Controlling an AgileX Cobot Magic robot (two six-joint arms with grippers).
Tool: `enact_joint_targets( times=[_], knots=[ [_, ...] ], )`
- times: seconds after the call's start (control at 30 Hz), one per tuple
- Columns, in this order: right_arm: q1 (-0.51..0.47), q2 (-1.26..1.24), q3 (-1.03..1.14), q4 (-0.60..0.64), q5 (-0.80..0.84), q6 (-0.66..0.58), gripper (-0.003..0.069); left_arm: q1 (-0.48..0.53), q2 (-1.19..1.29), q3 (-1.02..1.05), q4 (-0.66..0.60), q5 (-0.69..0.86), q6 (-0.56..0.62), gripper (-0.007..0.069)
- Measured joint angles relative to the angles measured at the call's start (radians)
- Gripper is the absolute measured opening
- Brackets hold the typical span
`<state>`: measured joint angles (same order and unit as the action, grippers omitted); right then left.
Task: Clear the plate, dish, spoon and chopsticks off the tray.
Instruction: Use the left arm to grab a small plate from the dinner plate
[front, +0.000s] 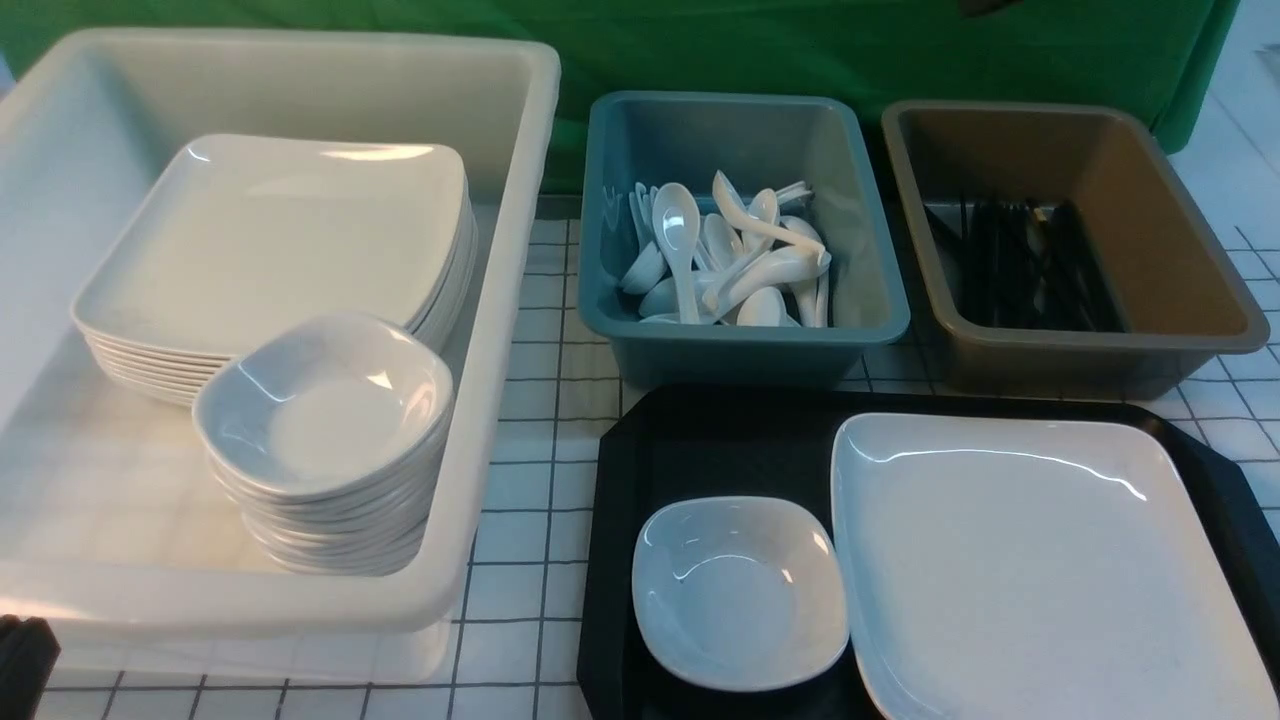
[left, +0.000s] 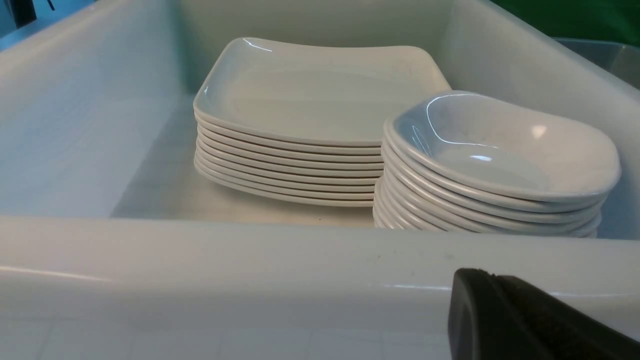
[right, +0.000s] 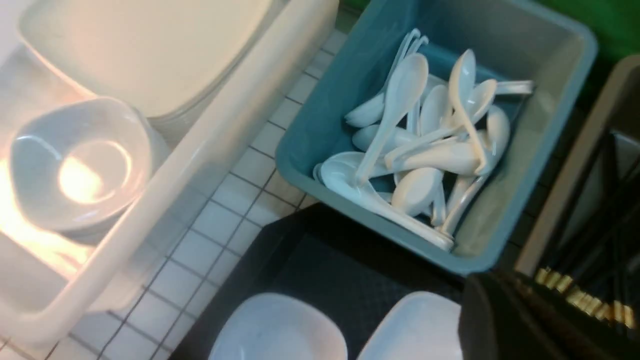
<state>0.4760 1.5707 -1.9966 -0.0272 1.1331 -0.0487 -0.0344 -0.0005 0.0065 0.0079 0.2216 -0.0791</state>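
The black tray lies at the front right. On it sit the small white dish and, to its right, the large white plate. No spoon or chopsticks show on the visible part of the tray. My right gripper is out of the front view. Its wrist view shows it shut and empty above the tray, over the plate's far corner, with the dish beside. My left gripper is shut and empty, low in front of the white tub's near wall.
The white tub on the left holds a stack of plates and a stack of dishes. Behind the tray, a teal bin holds several white spoons. A brown bin holds black chopsticks.
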Motion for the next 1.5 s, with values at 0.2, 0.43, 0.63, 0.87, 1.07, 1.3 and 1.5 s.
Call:
enact_joint_targets(
  times=[0.2,0.43,0.63,0.87,1.07,1.3,1.5],
  knots=[
    [0.0,-0.364,0.344,0.0,-0.005,0.0,0.003,0.0,0.0,0.0,0.0,0.0,0.0,0.0021],
    [0.0,-0.87,0.866,0.0,-0.226,-0.001,0.003,0.0,0.0,0.0,-0.154,-0.096,-0.106,0.0021],
    [0.0,-1.252,1.25,0.0,-0.412,0.122,0.003,0.0,0.0,0.0,-0.531,-0.2,-0.373,0.0021],
    [0.0,-1.465,1.401,0.0,-0.514,0.177,0.003,-0.007,0.0,-0.023,-0.603,-0.245,-0.569,0.0021],
    [0.0,-1.453,1.405,0.0,-0.539,0.18,0.003,-0.069,0.107,-0.437,-0.36,0.043,-0.51,0.0021],
    [0.0,-1.376,1.405,0.0,-0.541,0.18,0.003,-0.102,0.606,-0.94,-0.376,0.726,-0.069,0.0021],
    [0.0,-1.322,1.406,0.0,-0.52,0.184,0.003,-0.132,1.043,-1.185,-0.543,0.973,0.15,0.0021]
  ],
)
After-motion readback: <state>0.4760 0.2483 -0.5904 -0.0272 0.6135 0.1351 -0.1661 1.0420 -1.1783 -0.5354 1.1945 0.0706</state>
